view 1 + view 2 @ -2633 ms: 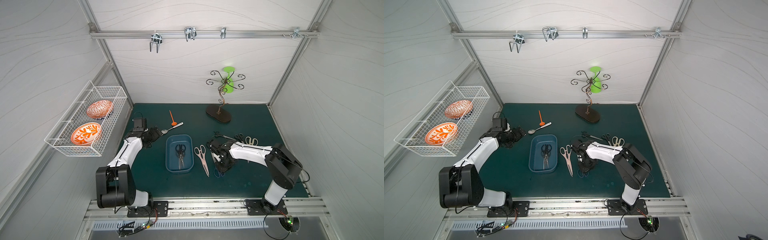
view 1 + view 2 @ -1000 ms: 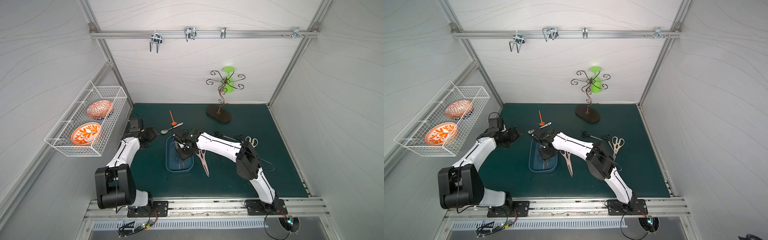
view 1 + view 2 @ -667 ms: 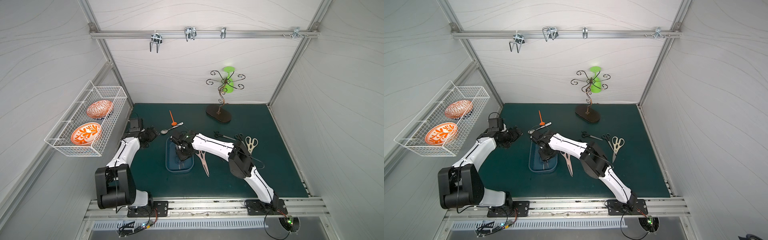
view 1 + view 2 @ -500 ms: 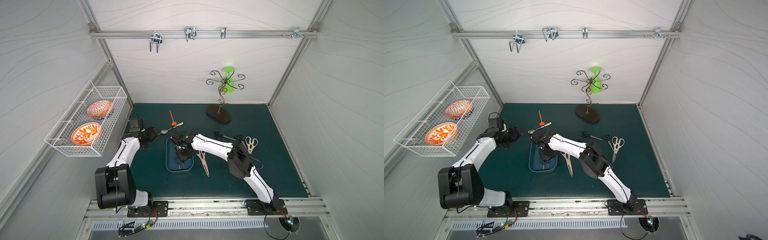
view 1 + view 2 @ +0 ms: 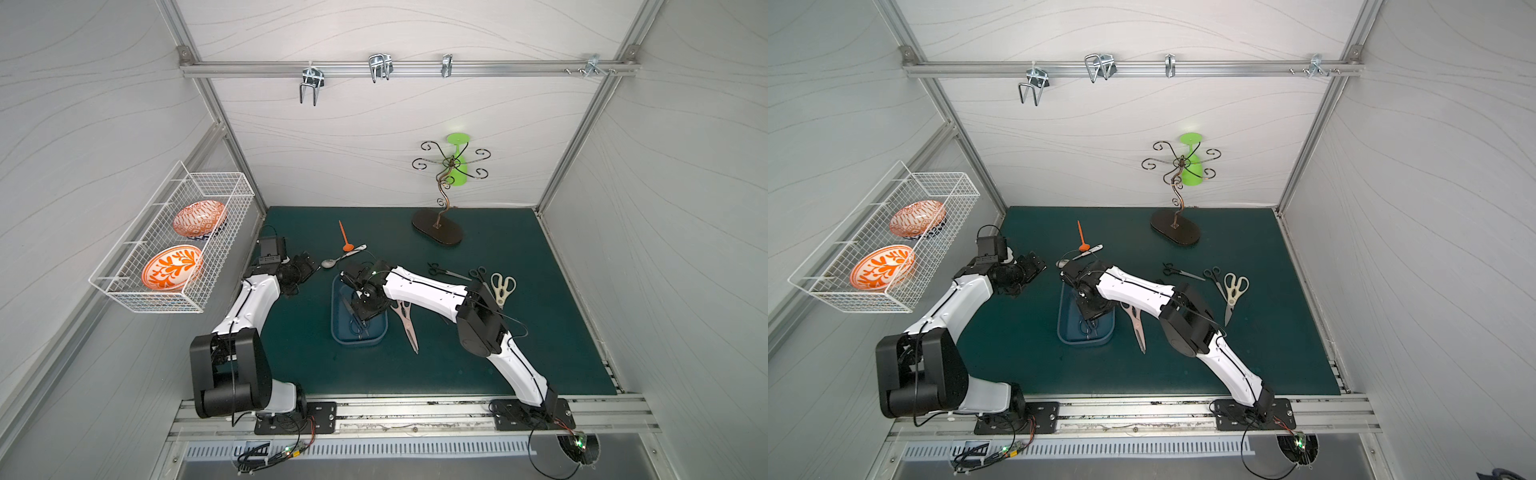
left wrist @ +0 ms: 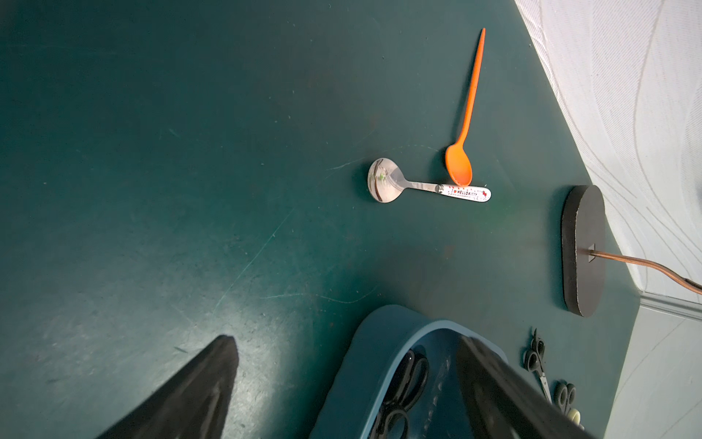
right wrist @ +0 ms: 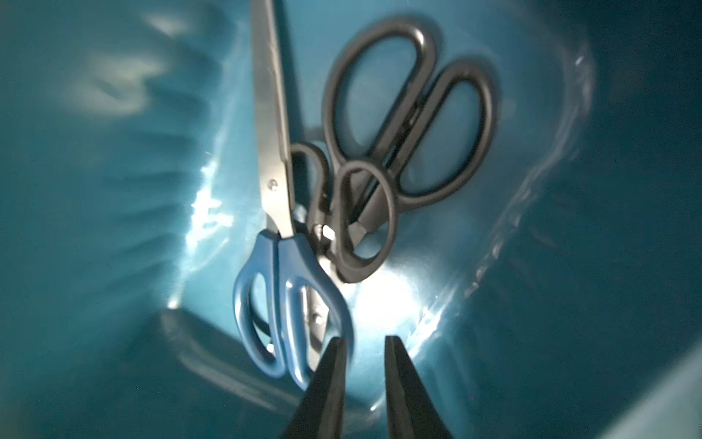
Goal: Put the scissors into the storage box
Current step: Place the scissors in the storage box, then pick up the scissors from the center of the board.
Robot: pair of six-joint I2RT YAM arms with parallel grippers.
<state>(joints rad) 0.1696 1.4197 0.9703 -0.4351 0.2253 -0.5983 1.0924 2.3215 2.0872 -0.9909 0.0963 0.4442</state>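
The blue storage box [image 5: 358, 341] [image 5: 1086, 341] sits mid-mat. My right gripper [image 5: 365, 308] [image 5: 1094, 311] [image 7: 364, 339] hangs inside it, open by a narrow gap with nothing between the fingers. Just beside one finger lie the dark blue scissors [image 7: 281, 300], loose on the box floor next to two black pairs [image 7: 410, 125] [image 7: 364, 216]. On the mat lie a pink-handled pair [image 5: 405, 318], a cream-white pair [image 5: 503, 286] and two small black pairs [image 5: 444, 271] [image 5: 480, 276]. My left gripper [image 5: 305, 270] [image 5: 1034, 264] [image 6: 345, 340] is open and empty by the box's far left corner.
A steel spoon [image 5: 343, 257] [image 6: 383, 180] and an orange spoon [image 5: 345, 237] [image 6: 465, 125] lie behind the box. A dark oval stand base [image 5: 436, 227] with a curled metal tree stands at the back. A white wire basket [image 5: 174, 245] with bowls hangs on the left wall.
My right arm swung from the mat's right side over to the box carrying the dark blue scissors. Its jaws have now parted and the pair lies in the box. The left arm barely moved.
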